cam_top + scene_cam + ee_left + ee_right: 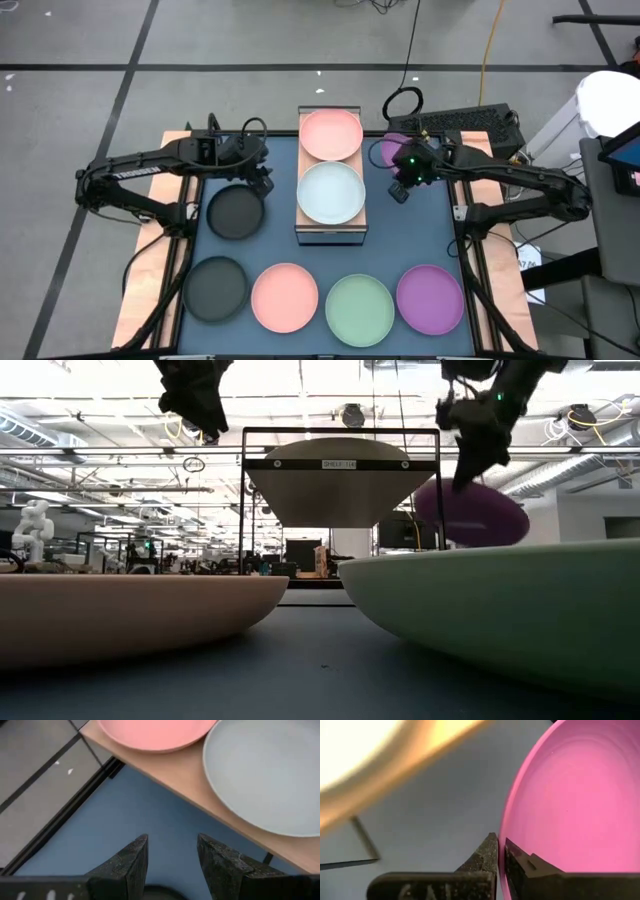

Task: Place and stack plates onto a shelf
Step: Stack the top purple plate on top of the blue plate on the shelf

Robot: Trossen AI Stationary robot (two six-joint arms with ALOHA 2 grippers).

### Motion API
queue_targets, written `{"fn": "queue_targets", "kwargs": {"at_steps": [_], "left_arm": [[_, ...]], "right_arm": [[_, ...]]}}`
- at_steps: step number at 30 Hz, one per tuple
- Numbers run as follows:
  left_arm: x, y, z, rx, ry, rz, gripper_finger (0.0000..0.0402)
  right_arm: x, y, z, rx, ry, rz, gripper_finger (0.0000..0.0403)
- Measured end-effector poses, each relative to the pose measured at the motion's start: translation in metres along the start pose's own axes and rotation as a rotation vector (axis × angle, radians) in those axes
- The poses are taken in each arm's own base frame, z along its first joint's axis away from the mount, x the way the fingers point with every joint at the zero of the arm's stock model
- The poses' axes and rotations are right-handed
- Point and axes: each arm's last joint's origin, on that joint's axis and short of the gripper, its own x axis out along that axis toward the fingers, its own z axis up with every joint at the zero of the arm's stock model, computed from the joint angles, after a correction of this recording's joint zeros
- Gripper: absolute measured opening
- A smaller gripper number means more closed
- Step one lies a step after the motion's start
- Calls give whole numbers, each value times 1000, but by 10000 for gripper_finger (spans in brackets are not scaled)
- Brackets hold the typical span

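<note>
The shelf (pixel 332 232) stands mid-table with a pink plate (pixel 331 134) on its far half and a pale blue plate (pixel 331 192) on its near half; both also show in the left wrist view, pink (pixel 155 732) and pale blue (pixel 265 770). My right gripper (pixel 400 158) is right of the shelf's far end, shut on a purple plate (pixel 384 150) held in the air (pixel 475 515). My left gripper (pixel 172 857) is open and hovers left of the shelf (pixel 262 178), just beyond a black plate (pixel 236 212) that lies on the mat. My right gripper pinches the purple plate's rim (pixel 501 827), one finger (pixel 487 855) outside and one finger (pixel 522 862) inside the dish. In the low view the fingers (pixel 468 465) come down from above. The plate is lifted clear of the mat and hangs tilted below them.
Along the mat's near edge lie a second black plate (pixel 215 288), a pink plate (pixel 285 297), a mint green plate (pixel 360 307) and a purple plate (pixel 430 297). A keyboard (pixel 465 122) and cables lie beyond the table's far right corner.
</note>
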Motion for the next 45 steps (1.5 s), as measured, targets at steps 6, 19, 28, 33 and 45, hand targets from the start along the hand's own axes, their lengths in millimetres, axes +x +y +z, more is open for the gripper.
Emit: {"fn": "queue_targets", "kwargs": {"at_steps": [6,19,28,33,45], "left_arm": [[3,10,0,-28,39,-1,175],[27,33,-13,-130,174,-75,175],[51,34,-43,-176,329,-73,175],[60,34,-55,-176,381,-79,175],[67,35,-68,-160,429,-69,175]], "right_arm": [[-25,20,8,14,-15,57,0],[-65,82,38,-171,-280,308,0],[-65,129,67,-359,-337,362,0],[-66,136,78,-416,-344,353,0],[-43,157,80,-626,-296,421,0]]}}
